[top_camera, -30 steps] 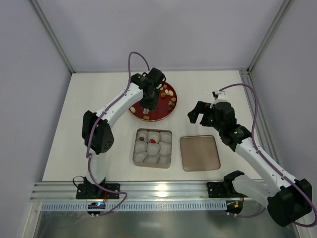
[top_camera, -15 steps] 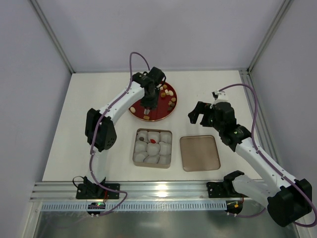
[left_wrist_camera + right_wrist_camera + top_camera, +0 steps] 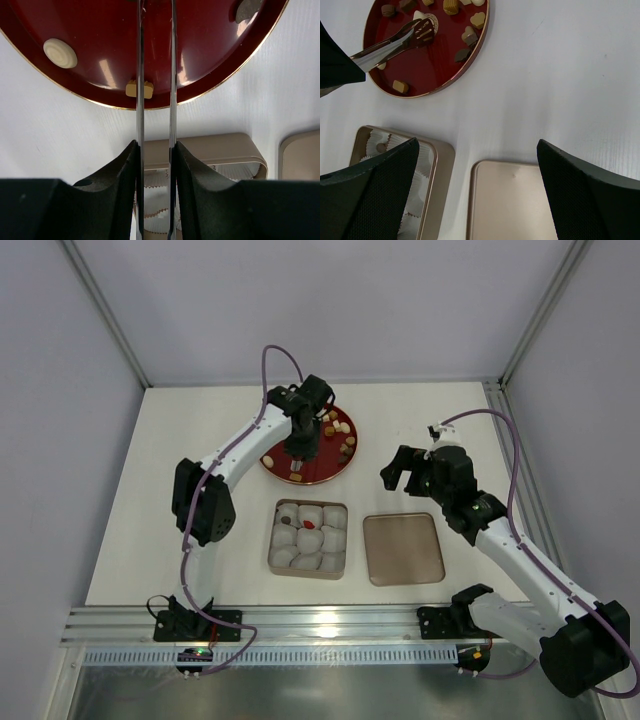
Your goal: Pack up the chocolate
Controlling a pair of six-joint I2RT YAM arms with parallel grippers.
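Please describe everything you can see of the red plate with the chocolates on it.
The red plate is round and shallow, glossy dark red like lacquer, with a thin gold rim and a gold emblem at its middle. It lies flat on the white table. Small chocolates are scattered on it, and metal tongs reach over its middle.

You have two arms [image 3: 235, 450], one pair of tongs [image 3: 395, 42], one plate [image 3: 440, 65], one box [image 3: 445, 165] and one lid [image 3: 403, 549]. The box holds nine cups [image 3: 320, 545]; two contain chocolates [image 3: 309, 525]. About eleven more lie on the plate, some half hidden.
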